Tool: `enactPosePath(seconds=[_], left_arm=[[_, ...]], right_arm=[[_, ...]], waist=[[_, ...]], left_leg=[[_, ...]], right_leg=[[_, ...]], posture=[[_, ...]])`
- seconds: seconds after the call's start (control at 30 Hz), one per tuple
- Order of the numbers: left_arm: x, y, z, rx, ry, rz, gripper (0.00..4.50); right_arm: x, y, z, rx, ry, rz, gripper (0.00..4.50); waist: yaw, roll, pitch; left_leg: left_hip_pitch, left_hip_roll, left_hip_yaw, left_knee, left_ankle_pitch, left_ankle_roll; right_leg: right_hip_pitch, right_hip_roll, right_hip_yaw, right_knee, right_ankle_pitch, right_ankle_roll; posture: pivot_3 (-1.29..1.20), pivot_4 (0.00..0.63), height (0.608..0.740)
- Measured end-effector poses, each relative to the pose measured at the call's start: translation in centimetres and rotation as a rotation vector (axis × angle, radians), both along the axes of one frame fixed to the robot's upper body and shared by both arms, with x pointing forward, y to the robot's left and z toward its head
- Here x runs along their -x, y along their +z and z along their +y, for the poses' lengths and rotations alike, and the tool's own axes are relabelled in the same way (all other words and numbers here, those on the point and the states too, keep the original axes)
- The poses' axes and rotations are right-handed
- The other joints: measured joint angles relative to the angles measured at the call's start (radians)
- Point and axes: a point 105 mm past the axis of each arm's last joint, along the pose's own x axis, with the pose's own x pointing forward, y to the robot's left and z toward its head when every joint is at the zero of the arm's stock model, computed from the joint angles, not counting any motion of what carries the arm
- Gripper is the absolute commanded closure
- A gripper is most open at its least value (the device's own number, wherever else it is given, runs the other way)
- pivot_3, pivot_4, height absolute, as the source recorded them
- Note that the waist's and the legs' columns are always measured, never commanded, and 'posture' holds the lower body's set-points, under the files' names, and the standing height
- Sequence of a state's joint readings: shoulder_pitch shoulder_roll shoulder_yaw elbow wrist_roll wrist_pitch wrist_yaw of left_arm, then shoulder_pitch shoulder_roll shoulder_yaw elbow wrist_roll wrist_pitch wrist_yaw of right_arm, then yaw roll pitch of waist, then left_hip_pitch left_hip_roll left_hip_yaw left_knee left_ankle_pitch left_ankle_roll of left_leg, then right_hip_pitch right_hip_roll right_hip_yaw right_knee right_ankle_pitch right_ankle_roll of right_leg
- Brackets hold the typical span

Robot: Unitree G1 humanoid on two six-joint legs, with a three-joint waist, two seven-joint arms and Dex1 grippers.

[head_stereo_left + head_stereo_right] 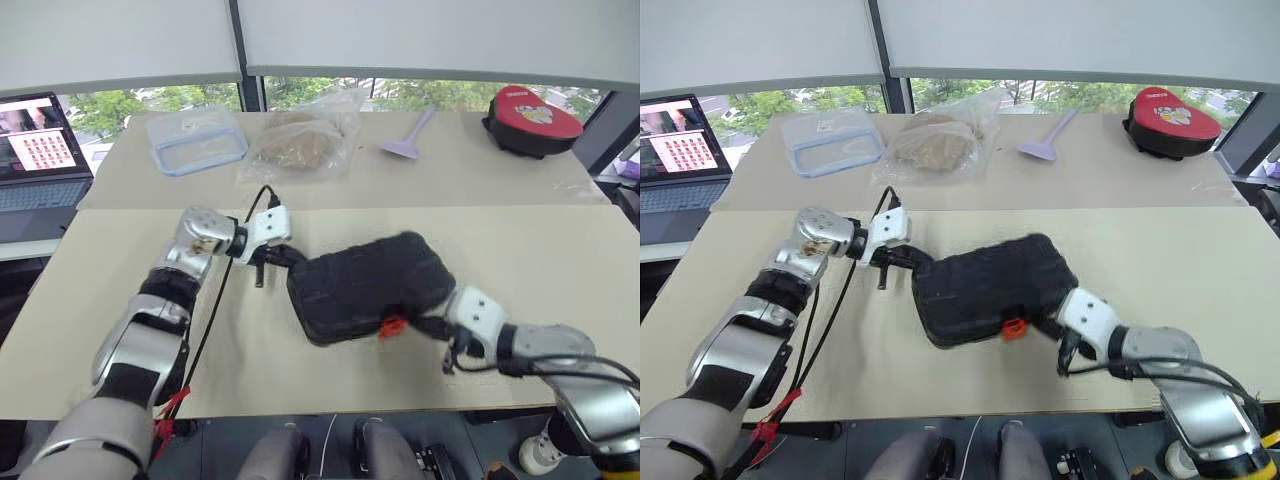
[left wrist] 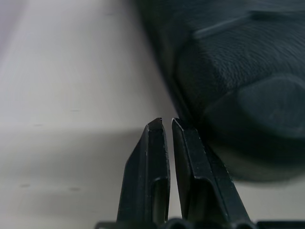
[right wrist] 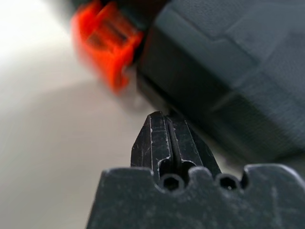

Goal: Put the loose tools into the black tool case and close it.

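Observation:
The black tool case [image 1: 370, 285] lies with its lid down in the middle of the beige table [image 1: 560, 290], its small orange latch [image 1: 392, 325] facing the near edge. My left gripper [image 1: 288, 258] is shut on nothing, and its fingertips [image 2: 157, 125] rest against the case's left end. At the case's front edge, just right of the latch [image 3: 107, 45], my right gripper [image 1: 425, 325] is shut and holds nothing. The loose tools are out of view.
Along the far side sit a clear plastic box [image 1: 195, 140], a plastic bag with something brown in it [image 1: 305, 140], a purple scraper [image 1: 408, 140] and a red-and-black pouch [image 1: 530, 120]. An open laptop [image 1: 35, 150] stands far left. A black cable [image 1: 215, 300] hangs along my left arm.

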State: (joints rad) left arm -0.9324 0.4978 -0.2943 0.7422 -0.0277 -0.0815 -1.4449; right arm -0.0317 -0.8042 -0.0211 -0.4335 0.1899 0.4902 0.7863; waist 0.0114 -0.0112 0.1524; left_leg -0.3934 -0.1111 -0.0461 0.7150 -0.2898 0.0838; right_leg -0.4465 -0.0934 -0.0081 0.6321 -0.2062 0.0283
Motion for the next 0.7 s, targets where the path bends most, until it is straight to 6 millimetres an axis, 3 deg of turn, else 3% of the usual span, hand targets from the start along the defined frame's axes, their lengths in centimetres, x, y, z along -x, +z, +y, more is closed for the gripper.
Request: enactPosePath(seconds=[0.13,0.27,0.37,0.47,0.6,0.7], left_arm=[[0.8,2.1,-1.0,0.105,-0.026,0.033,4.12],[1.5,7.7,-5.0,0.348,-0.052,0.042,4.12],[3.3,9.5,-8.6,0.402,-0.147,0.023,4.12],[3.9,7.8,-10.8,0.344,-0.18,0.025,4.12],[3.8,1.9,-12.8,0.156,-0.181,0.023,4.12],[3.9,1.0,-13.4,0.083,-0.263,-0.113,4.12]], right_arm=[[0.3,1.7,-1.0,-0.024,-0.022,-0.021,4.5],[1.1,3.1,-1.4,-0.082,-0.03,-0.024,4.5],[1.6,3.1,-1.3,-0.085,-0.027,-0.018,4.5],[2.2,2.4,-1.4,-0.08,-0.028,0.01,4.5],[2.9,1.6,-1.6,-0.075,-0.032,0.041,4.5],[3.7,0.7,-1.6,-0.066,-0.017,0.069,4.5]], waist=[[0.015,0.0,0.0],[0.021,0.0,0.0],[0.024,0.001,0.0],[0.025,0.001,-0.001],[0.027,0.001,-0.001],[0.028,0.001,-0.002]], left_leg=[[-0.013,-0.001,-0.003,0.01,0.0,0.0],[-0.014,-0.001,-0.003,0.015,0.0,0.001],[-0.011,-0.001,-0.002,0.015,0.0,0.001],[-0.011,-0.001,-0.001,0.015,0.0,0.001],[-0.011,-0.001,0.0,0.015,0.0,0.001],[-0.008,0.0,0.0,0.015,0.0,0.001]], right_leg=[[-0.011,0.0,-0.003,0.011,0.0,0.0],[-0.009,0.0,-0.002,0.009,0.001,0.001],[-0.008,0.0,0.0,0.01,0.001,0.001],[-0.008,0.001,0.0,0.011,0.001,0.001],[-0.008,0.001,0.002,0.011,0.001,0.001],[-0.006,0.0,0.002,0.01,0.001,0.001]], posture=[[0.0,0.15,0.722],[0.0,0.15,0.722],[0.0,0.15,0.722],[0.0,0.15,0.722],[0.0,0.15,0.722],[0.0,0.15,0.722]])
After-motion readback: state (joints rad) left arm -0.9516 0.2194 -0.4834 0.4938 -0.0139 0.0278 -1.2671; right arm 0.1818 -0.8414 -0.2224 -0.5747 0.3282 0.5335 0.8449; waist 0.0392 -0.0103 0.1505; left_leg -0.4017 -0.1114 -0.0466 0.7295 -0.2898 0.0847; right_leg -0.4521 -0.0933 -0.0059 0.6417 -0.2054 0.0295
